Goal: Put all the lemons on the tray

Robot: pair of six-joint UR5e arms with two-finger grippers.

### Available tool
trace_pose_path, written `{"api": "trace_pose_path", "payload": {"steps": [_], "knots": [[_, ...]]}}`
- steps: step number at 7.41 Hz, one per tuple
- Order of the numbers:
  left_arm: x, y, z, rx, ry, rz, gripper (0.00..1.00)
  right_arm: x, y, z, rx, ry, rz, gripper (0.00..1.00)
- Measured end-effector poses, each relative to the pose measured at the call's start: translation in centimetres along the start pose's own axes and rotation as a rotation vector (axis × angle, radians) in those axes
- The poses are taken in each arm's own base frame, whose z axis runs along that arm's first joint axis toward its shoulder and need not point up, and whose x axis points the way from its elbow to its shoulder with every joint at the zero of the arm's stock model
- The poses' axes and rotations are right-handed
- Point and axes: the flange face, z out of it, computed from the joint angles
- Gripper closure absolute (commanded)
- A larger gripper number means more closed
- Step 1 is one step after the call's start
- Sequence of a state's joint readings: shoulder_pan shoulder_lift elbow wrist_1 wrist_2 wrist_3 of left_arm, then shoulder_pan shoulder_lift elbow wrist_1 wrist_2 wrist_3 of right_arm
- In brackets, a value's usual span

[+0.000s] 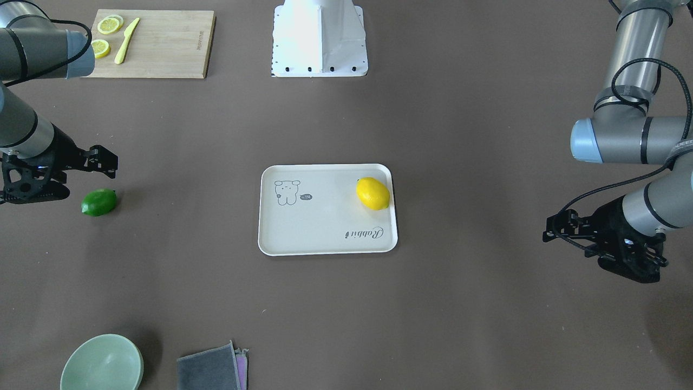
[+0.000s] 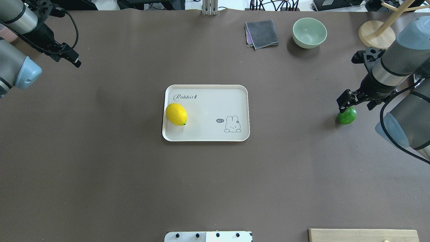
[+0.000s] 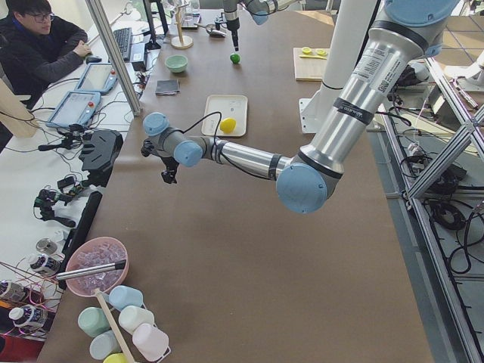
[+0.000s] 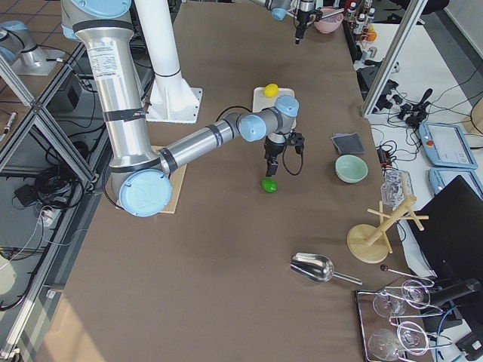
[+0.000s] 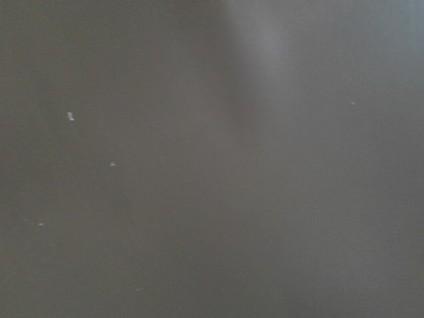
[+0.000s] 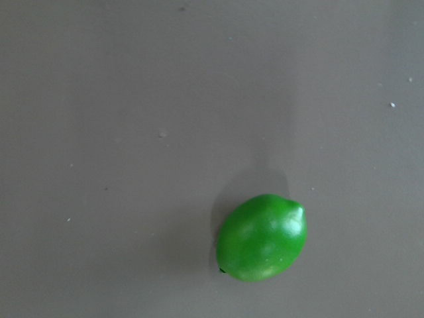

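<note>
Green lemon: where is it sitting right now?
In the overhead view the green lemon lies on the table at the right, well apart from the tray, close by the right gripper.

Even, bright overhead light, soft short shadows beside the green lemon, left wrist view blurred and featureless.

The cutting board, well apart from the tray, is cut off by the overhead view's lower edge. The green lemon, right of the tray, is partly covered by the right gripper.
</note>
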State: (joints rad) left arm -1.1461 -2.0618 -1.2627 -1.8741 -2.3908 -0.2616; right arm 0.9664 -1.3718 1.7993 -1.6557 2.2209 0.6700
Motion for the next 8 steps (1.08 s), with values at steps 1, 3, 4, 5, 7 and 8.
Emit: {"api": "trace_pose_path", "payload": {"steps": [1,3,4,5,7,8], "knots": [[-0.6,0.2,0.2,-0.003,-0.009,0.011,0.03,0.3,-0.3,0.7,-0.010,0.009,0.124,0.01],[-0.9,0.3,0.3,-0.004,-0.014,0.017,0.03,0.9,-1.0,2.1,-0.014,0.023,0.343,0.00],[-1.1,0.4,0.5,-0.006,-0.015,0.015,0.03,1.3,-1.6,3.7,-0.002,0.013,0.429,0.00],[-1.3,0.5,0.7,-0.010,-0.016,0.012,0.03,1.6,-2.2,6.0,0.015,-0.011,0.501,0.00],[-1.4,0.5,0.8,-0.011,-0.016,0.012,0.03,1.6,-2.6,8.2,0.034,-0.040,0.558,0.49],[-1.4,0.6,0.9,-0.013,-0.016,0.011,0.03,1.3,-2.5,8.6,0.035,-0.042,0.562,0.99]]}}
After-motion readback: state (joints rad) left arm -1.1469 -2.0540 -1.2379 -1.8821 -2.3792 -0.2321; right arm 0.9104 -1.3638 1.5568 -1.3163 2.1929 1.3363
